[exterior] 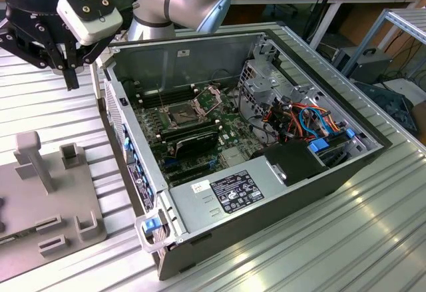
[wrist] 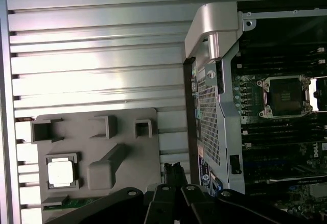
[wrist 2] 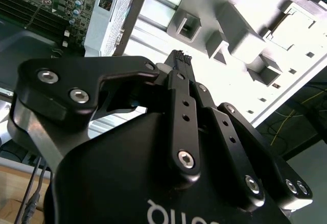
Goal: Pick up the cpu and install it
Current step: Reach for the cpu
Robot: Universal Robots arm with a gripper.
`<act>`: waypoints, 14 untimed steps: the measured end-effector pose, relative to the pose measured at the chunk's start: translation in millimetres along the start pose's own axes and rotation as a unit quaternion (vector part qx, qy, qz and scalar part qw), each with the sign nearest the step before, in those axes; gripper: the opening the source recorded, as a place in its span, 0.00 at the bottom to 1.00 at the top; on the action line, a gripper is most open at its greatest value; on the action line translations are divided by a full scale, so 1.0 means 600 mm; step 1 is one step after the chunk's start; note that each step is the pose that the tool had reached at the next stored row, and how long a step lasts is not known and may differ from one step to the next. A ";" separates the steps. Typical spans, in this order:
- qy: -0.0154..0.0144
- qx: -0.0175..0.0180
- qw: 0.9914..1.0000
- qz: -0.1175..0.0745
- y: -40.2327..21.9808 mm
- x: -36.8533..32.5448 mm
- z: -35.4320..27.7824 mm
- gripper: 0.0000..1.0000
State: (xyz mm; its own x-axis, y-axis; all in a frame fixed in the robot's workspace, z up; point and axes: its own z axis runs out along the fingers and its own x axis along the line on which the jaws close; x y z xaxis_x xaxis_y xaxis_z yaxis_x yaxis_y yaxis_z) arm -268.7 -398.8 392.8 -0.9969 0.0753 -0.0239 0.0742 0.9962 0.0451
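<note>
The gripper [exterior: 70,79] hung empty, fingers pressed together, just beside the open computer case [exterior: 193,56]. The cpu [wrist: 61,173] sat in its pocket on the gray fixture plate [wrist: 76,132], apart from the gripper.

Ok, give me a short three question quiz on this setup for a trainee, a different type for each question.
1. True or false: the CPU already sits in the motherboard socket.
2. Where does the CPU lie? A) in a recess of the grey fixture plate; B) between the jaws; C) in a person's hand.
3. In the exterior view, on which side of the computer case does the gripper hang?
Key: 1 false, the socket is empty; 2 A; 3 the exterior view's left.
</note>
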 end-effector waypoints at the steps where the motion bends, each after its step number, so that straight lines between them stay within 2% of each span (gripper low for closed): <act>1: 0.000 0.000 1.000 0.000 0.000 0.000 0.000 0.11; 14: 0.000 0.000 1.000 0.000 -0.001 0.010 0.000 0.11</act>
State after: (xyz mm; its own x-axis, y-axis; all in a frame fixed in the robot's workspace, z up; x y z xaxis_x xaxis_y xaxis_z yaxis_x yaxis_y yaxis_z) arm -274.5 -398.9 392.8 -0.9969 0.0753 -0.0239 0.0741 0.9962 0.0451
